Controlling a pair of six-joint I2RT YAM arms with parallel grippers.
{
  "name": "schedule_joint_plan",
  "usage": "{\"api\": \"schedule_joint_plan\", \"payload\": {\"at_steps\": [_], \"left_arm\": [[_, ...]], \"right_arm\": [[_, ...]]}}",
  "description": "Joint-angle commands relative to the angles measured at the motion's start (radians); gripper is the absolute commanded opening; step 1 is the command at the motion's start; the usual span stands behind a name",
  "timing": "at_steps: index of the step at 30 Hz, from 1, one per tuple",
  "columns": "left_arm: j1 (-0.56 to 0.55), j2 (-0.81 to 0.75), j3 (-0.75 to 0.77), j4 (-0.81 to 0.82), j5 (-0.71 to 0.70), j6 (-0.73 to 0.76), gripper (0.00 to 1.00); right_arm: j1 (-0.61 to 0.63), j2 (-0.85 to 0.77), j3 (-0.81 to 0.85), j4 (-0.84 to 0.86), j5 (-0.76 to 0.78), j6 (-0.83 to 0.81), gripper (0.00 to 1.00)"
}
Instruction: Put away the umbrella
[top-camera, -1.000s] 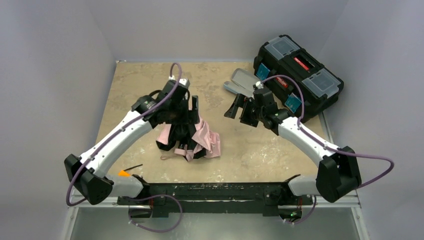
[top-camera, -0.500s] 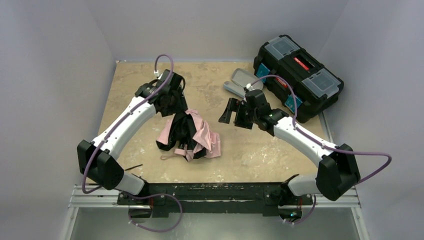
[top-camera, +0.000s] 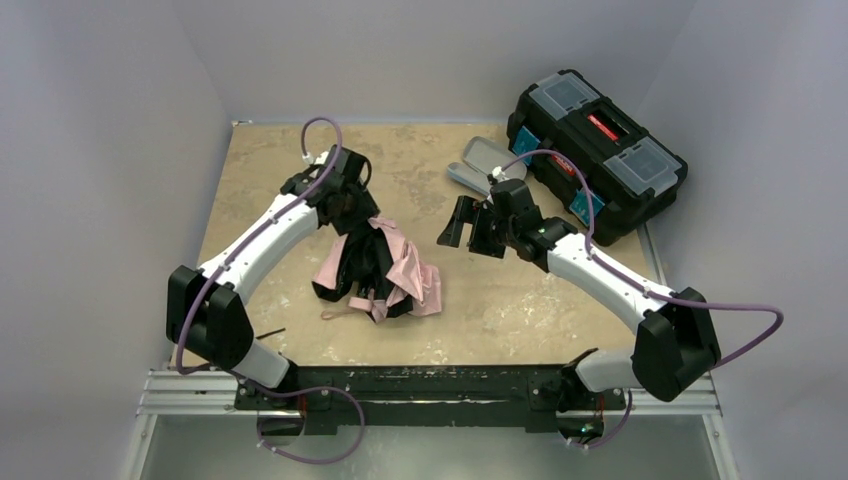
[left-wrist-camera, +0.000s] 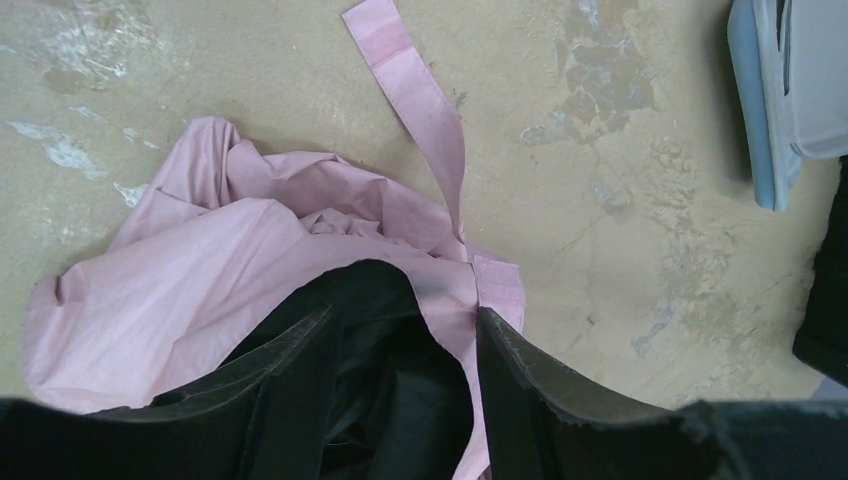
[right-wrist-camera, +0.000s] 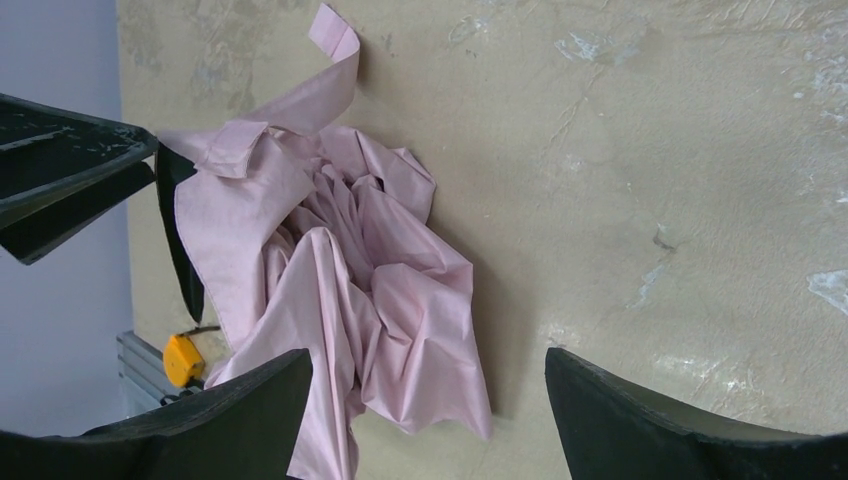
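On table, one umbrella, left gripper half-open astride it, hold unclear, right gripper wide open, empty.

Grey walls w/ tan tabletop

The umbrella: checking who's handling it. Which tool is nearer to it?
Left. The left tool straddles the umbrella's black lining at its far end; the right tool hangs open off to its right, apart from it.

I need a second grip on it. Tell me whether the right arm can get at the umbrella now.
Probably yes: the right gripper hangs open beside the umbrella, only bare table between them; the left gripper sits at its far end.
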Motion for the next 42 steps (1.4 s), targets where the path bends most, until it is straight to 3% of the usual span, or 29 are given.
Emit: {"api": "schedule_joint_plan", "payload": {"at_steps": [1,6,15,19,24,34,42], "left_arm": [[0.008,-0.017,-0.073,0.137,-0.001,-0.059,0.49],[0.011,0.002,-0.091,0.195,-0.003,-0.070,0.37],[0.013,0.030,-0.096,0.242,-0.014,-0.079,0.29],[0.013,0.019,-0.101,0.248,-0.031,-0.071,0.00],[-0.009,-0.074,-0.128,0.225,-0.060,-0.053,0.00],[-0.167,-0.434,-0.260,0.026,-0.151,-0.104,0.00],[-0.247,-0.578,-0.534,0.064,-0.091,-0.202,0.00]], "right_arm": [[0.001,-0.038,0.002,0.027,-0.012,-0.023,0.88],[0.001,-0.045,-0.001,0.025,-0.019,-0.026,0.88],[0.001,-0.059,0.010,0.008,-0.010,-0.034,0.88],[0.002,-0.056,0.007,0.012,-0.016,-0.035,0.87],[0.001,-0.060,0.013,0.008,-0.017,-0.037,0.87],[0.001,-0.084,0.058,-0.018,-0.004,-0.042,0.87],[0.001,-0.067,0.025,0.003,-0.010,-0.025,0.86]]}}
